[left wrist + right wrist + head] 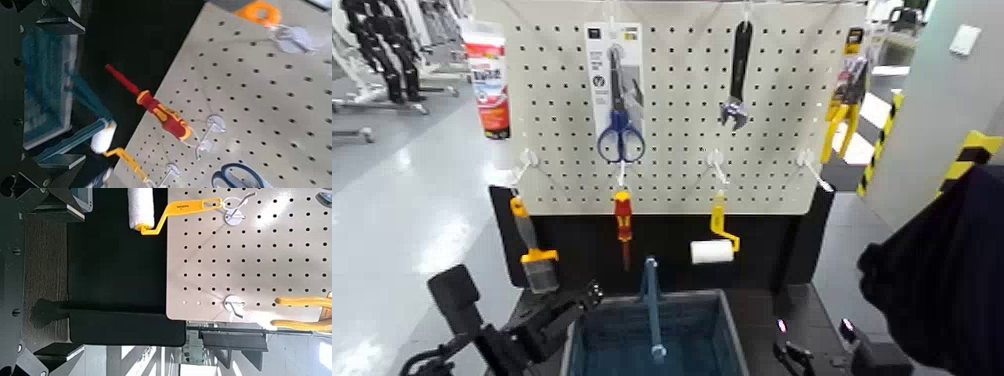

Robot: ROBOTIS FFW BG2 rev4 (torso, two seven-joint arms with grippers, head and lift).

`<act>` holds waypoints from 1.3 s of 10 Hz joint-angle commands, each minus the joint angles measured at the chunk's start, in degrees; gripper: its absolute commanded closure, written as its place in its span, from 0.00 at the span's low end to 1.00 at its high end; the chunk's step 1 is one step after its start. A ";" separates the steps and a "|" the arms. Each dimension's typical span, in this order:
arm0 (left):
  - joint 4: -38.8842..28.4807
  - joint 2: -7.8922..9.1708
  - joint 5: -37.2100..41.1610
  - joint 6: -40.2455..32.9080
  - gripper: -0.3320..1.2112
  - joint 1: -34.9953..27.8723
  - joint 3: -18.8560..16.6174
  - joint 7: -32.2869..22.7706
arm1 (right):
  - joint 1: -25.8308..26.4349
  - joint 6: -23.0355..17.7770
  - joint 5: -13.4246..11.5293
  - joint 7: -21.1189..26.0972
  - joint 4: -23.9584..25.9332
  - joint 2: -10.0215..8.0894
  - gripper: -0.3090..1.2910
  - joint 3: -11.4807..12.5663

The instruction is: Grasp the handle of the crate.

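Head view: the left end effector [557, 318] sits low at about 7 o'clock, just beside the crate's left rim, its dark fingers spread apart with nothing between them. The right end effector [812, 350] is at about 5 o'clock, near the crate's right side; its two finger tips stand apart and hold nothing. Between them, at 6 o'clock, lies the one teal-blue crate [722, 330], and its single blue-grey handle [652, 300] stands raised over the middle of the basket, touched by neither end effector.

Outward and above, one white pegboard [682, 100] rises in front of a black panel. Hanging on it: one pair of blue scissors [620, 135] in a pack, one black wrench [737, 75], one tube of sealant [487, 80] at 10 o'clock, one brush [535, 260], one red and yellow screwdriver [622, 215], one yellow paint roller [717, 240], and yellow pliers [847, 95] at 2 o'clock.

The room has a pale glossy floor [392, 200] on the left and a yellow-and-black striped edge [972, 150] at 3 o'clock. A dark cloth shape [942, 280] fills the right side at 4 o'clock.

The left wrist view shows the crate, screwdriver and pegboard; the right wrist view shows the paint roller and the pegboard.
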State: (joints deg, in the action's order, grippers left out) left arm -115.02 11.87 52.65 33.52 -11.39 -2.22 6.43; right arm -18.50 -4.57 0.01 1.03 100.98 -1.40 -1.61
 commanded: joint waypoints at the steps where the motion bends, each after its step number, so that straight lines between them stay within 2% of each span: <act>1: 6.39 1.14 15.64 8.23 0.32 4.45 0.02 2.71 | -0.05 -0.18 0.26 0.03 -0.09 0.09 0.28 0.11; 4: 14.92 1.66 24.95 13.15 0.32 9.10 2.31 7.02 | -0.14 -0.97 0.70 0.03 -0.35 0.17 0.28 0.20; 7: 22.12 1.84 29.61 12.89 0.32 13.41 6.26 10.97 | -0.22 -1.67 1.05 0.03 -0.70 0.26 0.28 0.11; 10: 26.34 2.45 33.83 11.83 0.34 15.61 9.07 11.85 | -0.22 -2.02 1.31 0.03 -0.96 0.26 0.28 0.11; 11: 27.13 2.54 34.27 11.74 0.37 16.14 9.51 12.03 | -0.22 -2.11 1.31 0.03 -0.96 0.26 0.28 0.11; 12: 28.19 2.80 34.97 11.66 0.46 16.57 10.13 12.38 | -0.14 -2.20 1.40 0.03 -0.96 0.26 0.28 0.11; 13: 28.71 2.80 35.85 11.48 0.66 16.75 10.48 12.73 | -0.14 -2.20 1.40 0.03 -1.05 0.26 0.28 0.11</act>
State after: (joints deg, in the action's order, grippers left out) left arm -86.70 14.65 87.92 45.08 5.20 7.97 19.10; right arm -18.64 -6.75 1.38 1.05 99.97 -1.14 -1.49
